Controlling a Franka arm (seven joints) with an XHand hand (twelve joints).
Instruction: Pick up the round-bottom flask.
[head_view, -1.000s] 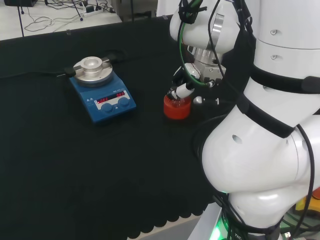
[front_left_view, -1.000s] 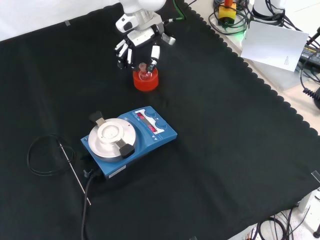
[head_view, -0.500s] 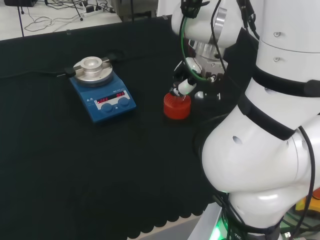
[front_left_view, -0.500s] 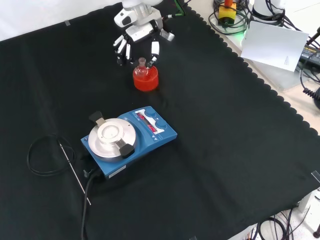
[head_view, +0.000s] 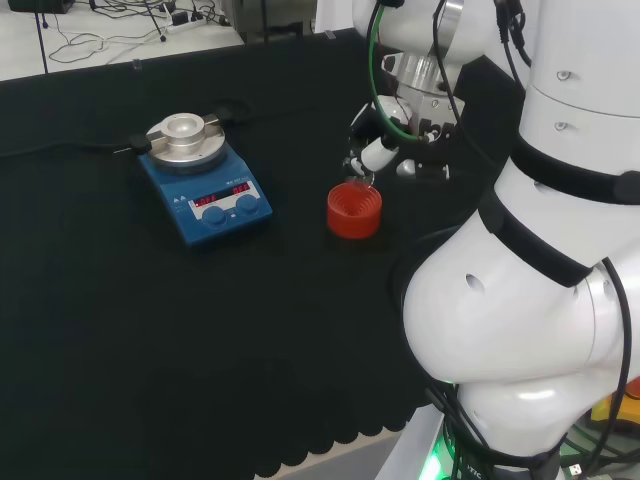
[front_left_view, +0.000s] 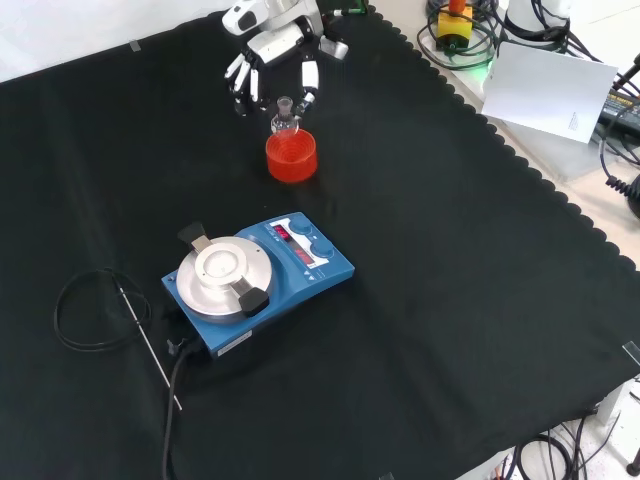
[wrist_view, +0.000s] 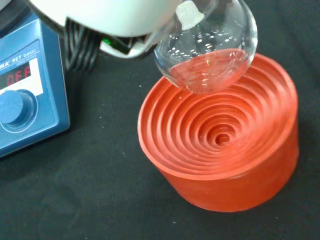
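The robot hand (front_left_view: 272, 62) pinched the neck of the round-bottom flask (front_left_view: 285, 118) between curled fingers, and the flask hung just above the red ribbed stand (front_left_view: 291, 155), its bulb clear of the rings in the wrist view. The blue hotplate stirrer (front_left_view: 256, 281) sat well apart from the stand on the table (front_left_view: 450, 260). The lift looked nearly complete. Doing it well probably meant rising straight up from the stand, keeping the neck upright so the smooth glass could not slip through the pinch, and avoiding any sideways swing back against the stand's rim.
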